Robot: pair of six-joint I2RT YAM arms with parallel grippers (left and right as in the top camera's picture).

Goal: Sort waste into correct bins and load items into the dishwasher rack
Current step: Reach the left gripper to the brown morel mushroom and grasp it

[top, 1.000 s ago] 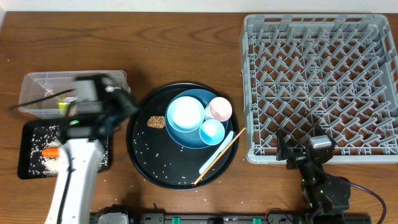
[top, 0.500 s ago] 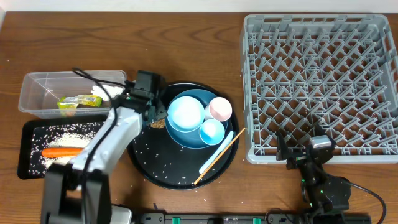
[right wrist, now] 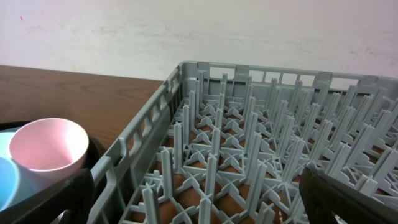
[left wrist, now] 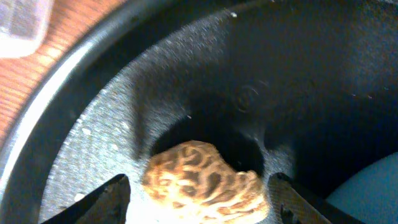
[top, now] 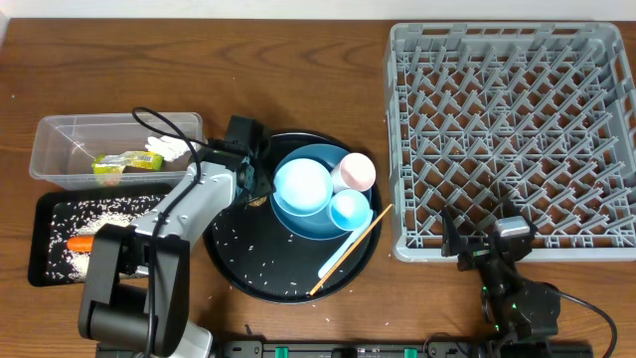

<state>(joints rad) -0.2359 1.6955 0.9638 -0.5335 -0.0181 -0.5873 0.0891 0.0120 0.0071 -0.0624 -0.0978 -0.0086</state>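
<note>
My left gripper (top: 250,189) is open over the left side of the round black tray. In the left wrist view its fingers (left wrist: 200,194) straddle the small brown food lump (left wrist: 199,171) without closing on it. The dark-blue plate (top: 298,223) carries the pale-blue bowl (top: 301,186), the light-blue cup (top: 349,210) and the pink cup (top: 356,172). The chopsticks (top: 358,239) and the white utensil (top: 333,261) lie at the tray's right. My right gripper (top: 487,247) is open and empty at the front edge of the grey rack (top: 507,129), seen close in the right wrist view (right wrist: 249,143).
The clear tub (top: 60,149) holds the yellow-green wrapper (top: 124,162) and the white tissue (top: 167,149). The black rectangular tray (top: 50,214) holds rice and the carrot (top: 79,244), partly under my left arm. Rice grains dot the round black tray (top: 238,268).
My left arm has swung right from the bins to the round tray and lowered its open gripper around the brown lump. The plate with bowl and cups has shifted slightly right. The right arm is still.
</note>
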